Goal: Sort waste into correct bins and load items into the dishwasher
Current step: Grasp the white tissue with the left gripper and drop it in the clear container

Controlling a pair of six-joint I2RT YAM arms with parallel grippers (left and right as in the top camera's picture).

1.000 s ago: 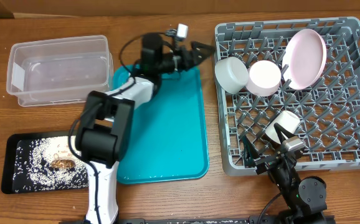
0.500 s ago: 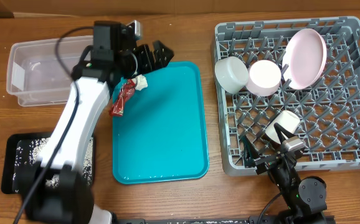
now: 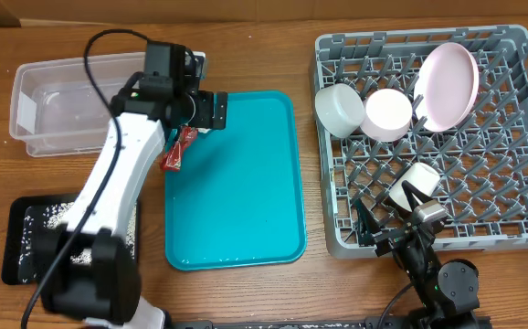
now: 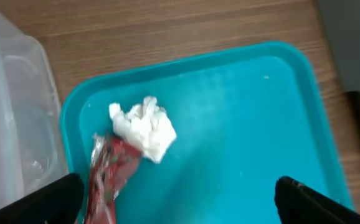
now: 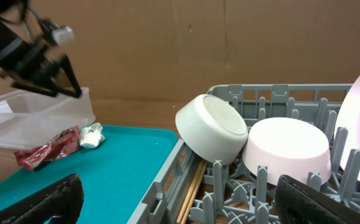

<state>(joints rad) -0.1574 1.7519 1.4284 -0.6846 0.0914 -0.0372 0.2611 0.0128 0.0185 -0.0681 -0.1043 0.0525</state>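
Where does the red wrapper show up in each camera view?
Overhead: red wrapper at the teal tray's left rim.
Left wrist: wrapper bottom left, touching the white tissue.
Right wrist: wrapper lower left, at the tray's edge.
Shared landmark: the teal tray.

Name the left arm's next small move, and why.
Probably lower the open left gripper onto the crumpled white tissue and close: it hangs above the teal tray corner, where the tissue lies against the red wrapper, nothing held yet.

The tray (image 3: 246,201) sits between the plastic bin (image 3: 72,100), far left, and the dish rack (image 3: 501,183), right. A wrapper (image 3: 177,151) and a crumpled tissue (image 4: 144,127) lie touching at the tray's far-left corner.
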